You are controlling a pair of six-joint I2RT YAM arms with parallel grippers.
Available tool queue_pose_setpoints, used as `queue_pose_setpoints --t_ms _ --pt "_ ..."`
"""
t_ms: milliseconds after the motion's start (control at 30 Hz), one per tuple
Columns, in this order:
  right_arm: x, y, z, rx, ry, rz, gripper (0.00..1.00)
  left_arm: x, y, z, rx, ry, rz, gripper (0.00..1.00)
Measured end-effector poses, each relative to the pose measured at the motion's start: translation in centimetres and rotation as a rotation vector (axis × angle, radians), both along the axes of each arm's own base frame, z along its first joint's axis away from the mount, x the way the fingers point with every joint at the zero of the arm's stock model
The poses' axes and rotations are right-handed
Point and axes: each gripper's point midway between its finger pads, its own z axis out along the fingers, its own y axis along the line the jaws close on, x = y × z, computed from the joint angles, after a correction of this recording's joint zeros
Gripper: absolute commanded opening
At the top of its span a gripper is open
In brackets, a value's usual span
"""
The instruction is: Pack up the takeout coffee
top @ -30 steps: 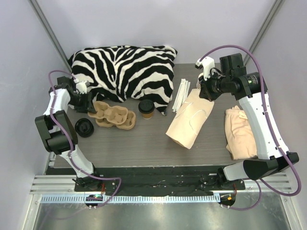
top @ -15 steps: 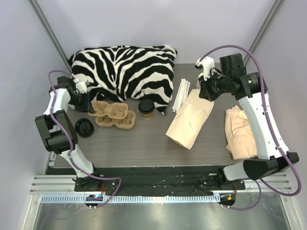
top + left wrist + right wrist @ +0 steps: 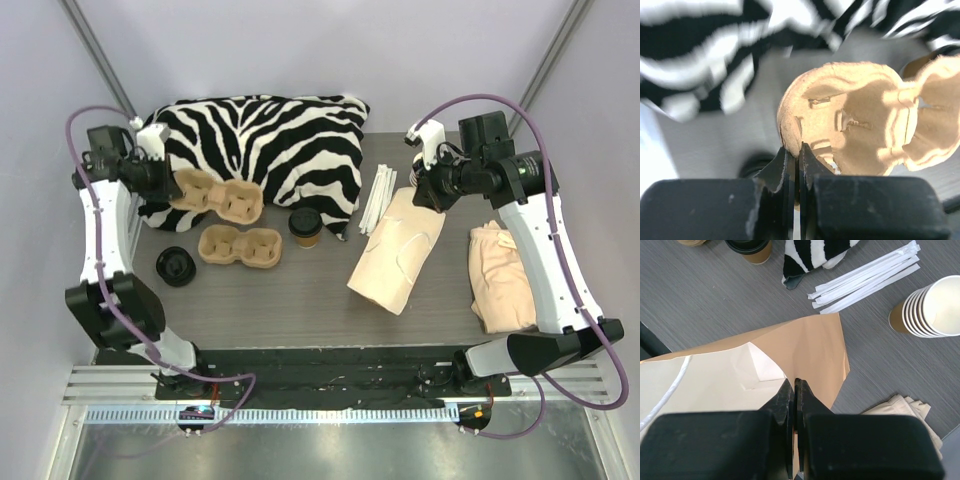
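The takeout coffee (image 3: 305, 227), a tan cup with a black lid, stands on the table in front of the zebra cloth; its top shows at the upper edge of the right wrist view (image 3: 750, 247). My left gripper (image 3: 165, 181) is shut on the rim of a tan pulp cup carrier (image 3: 217, 198) and holds it in the air at the back left; in the left wrist view the gripper (image 3: 799, 150) pinches the carrier's (image 3: 855, 127) edge. My right gripper (image 3: 425, 195) is shut on the top edge of a tan paper bag (image 3: 397, 250), as the right wrist view (image 3: 795, 383) shows on the bag (image 3: 765, 365).
A second pulp carrier (image 3: 240, 245) lies on the table, with a loose black lid (image 3: 176, 266) to its left. A zebra cloth (image 3: 260, 145) fills the back. Wrapped straws (image 3: 380, 197) lie beside the bag. A stack of lidless cups (image 3: 932, 307) and folded napkins (image 3: 500, 275) are at the right.
My left gripper has risen and swung back-left, lifting one pulp carrier off the other, which stays on the table. The right arm and bag have hardly moved.
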Motion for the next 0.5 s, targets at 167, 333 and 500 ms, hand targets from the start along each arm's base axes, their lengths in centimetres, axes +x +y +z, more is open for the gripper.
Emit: queue_pose_setpoints --t_ms 167,333,500 --pt "-0.9 0.3 0.3 0.014 -0.001 0.041 0.01 -2.0 -6.0 11.1 0.134 -0.339 -0.219 0.0" --pt "-2.0 0.8 1.0 0.039 -0.005 0.086 0.01 -7.9 -12.6 19.4 0.189 -0.646 -0.446 0.0" --pt "-2.6 1.5 1.6 0.073 -0.004 0.124 0.01 -11.8 -15.9 26.1 0.184 -0.881 -0.555 0.0"
